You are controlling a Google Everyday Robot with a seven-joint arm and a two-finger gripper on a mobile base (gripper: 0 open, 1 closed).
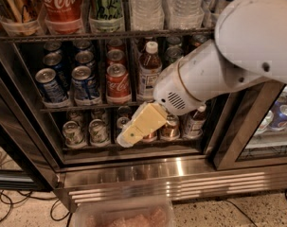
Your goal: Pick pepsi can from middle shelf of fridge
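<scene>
The pepsi can (51,85), blue with a silver lid, stands upright at the left front of the middle shelf (93,106), a second blue can (86,83), probably also Pepsi, just beside it. The fridge (181,171) has a steel base. The gripper (138,126) hangs before the lower shelf, apart from the can.
</scene>
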